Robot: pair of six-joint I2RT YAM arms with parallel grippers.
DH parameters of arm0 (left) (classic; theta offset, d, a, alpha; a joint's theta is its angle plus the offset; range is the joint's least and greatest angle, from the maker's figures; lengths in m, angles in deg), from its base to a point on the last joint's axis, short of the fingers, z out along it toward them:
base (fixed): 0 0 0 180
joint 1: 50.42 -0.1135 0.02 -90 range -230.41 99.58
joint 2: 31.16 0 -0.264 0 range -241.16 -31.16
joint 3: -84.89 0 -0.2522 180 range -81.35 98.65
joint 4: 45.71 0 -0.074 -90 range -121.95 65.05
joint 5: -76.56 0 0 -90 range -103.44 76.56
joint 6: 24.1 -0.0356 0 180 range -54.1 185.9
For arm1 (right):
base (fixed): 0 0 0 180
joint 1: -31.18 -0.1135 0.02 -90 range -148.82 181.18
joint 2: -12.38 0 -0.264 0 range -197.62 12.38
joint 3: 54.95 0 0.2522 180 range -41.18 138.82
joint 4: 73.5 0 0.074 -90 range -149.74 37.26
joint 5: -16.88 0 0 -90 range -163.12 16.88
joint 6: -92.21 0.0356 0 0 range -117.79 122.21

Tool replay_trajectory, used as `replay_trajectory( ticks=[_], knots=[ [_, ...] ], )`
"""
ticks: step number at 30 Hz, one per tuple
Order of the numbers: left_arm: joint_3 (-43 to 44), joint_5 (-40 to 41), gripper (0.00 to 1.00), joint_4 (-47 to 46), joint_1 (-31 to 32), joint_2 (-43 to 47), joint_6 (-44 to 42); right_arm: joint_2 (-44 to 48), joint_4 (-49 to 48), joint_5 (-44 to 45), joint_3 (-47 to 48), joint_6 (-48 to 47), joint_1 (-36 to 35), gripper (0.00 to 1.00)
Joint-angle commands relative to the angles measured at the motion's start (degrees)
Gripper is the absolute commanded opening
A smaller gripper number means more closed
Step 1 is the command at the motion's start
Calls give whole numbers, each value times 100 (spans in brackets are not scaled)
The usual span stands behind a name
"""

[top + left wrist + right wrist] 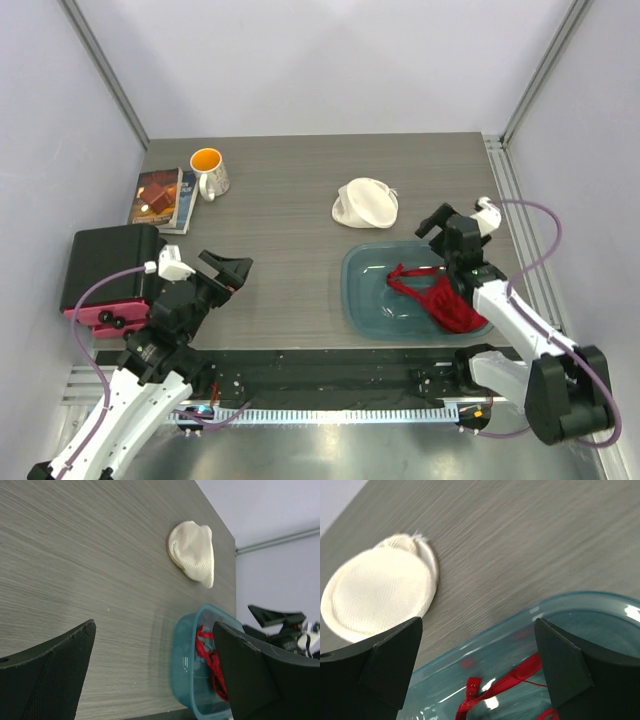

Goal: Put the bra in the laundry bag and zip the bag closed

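Note:
A red bra (440, 300) lies in a clear blue tub (362, 300) at the right of the table; its strap (520, 677) and red fabric (210, 662) show in both wrist views. The white mesh laundry bag (365, 203) rests on the table behind the tub, also seen as the bag (194, 552) and the bag (377, 597). My right gripper (447, 238) hovers open over the tub's far end, nothing between its fingers. My left gripper (232, 272) is open at the left, well away from tub and bag, empty.
A white mug (209, 172) with orange inside stands at the back left beside a book (162, 198). A black box (105, 262) with a pink base sits at the left edge. Metal frame posts rise at the back corners.

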Motion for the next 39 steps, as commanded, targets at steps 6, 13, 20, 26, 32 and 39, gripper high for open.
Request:
replay_trajectory(
  ticks=[6,13,20,26,32,39],
  knots=[
    [50,-592,100,111,-27,484,-332,-2315,168,-556,2353,-2338,-1522,100],
    [437,-943,100,446,-27,326,-623,-4366,618,-145,4069,-3324,-2156,100],
    [499,-1049,100,569,-27,300,-649,-5538,907,1059,5159,-3896,-2533,78],
    [639,-882,100,666,-27,256,-684,-5293,872,816,5247,-3889,-3464,17],
    [955,-434,99,1025,-27,282,-807,-4239,785,-518,4871,-2880,-4440,13],
    [1245,-38,98,1386,-27,572,-965,-3253,284,-2663,3798,-1455,-4249,13]
  ],
)
